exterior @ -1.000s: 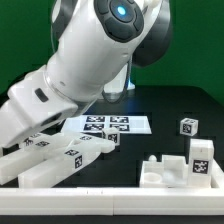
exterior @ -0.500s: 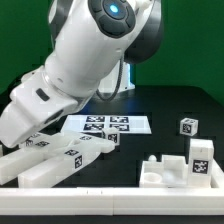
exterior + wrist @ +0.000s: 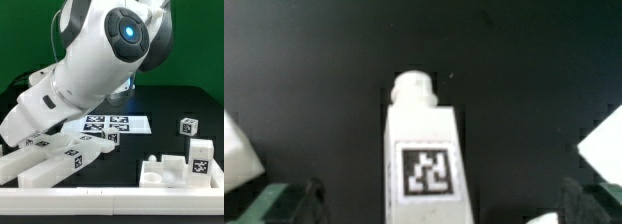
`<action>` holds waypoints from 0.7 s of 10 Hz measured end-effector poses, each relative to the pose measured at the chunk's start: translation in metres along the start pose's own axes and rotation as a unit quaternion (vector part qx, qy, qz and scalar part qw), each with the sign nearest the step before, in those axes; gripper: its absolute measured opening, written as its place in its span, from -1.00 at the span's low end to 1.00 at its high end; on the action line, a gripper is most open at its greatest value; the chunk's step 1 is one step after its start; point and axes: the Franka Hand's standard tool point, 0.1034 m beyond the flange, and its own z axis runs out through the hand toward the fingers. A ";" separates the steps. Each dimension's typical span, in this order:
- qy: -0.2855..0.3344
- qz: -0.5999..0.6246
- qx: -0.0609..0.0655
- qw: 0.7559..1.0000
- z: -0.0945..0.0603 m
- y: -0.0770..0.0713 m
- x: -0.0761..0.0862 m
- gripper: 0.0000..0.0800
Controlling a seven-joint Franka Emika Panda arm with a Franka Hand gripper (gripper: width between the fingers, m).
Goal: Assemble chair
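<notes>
The chair lies in loose white parts. One long bar (image 3: 423, 150) with a peg end and a square tag runs straight between my gripper's (image 3: 434, 205) dark fingers (image 3: 287, 205), which stand wide apart on either side of it without touching it. The gripper is open. In the exterior view the arm's hand (image 3: 30, 115) is low at the exterior view's left, over the tagged long bars (image 3: 70, 160); its fingertips are hidden there.
The marker board (image 3: 110, 125) lies in the middle of the black table. At the exterior view's right stand a blocky panel part (image 3: 165, 170), a tagged block (image 3: 201, 155) and a small tagged cube (image 3: 187, 126). Other white parts (image 3: 239, 150) flank the bar.
The arm's upper body has swung toward the exterior view's right and turned; the hand stays low over the bars. The parts have not moved.
</notes>
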 end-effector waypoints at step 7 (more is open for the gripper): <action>-0.006 0.129 0.065 0.990 0.018 0.001 0.002 0.62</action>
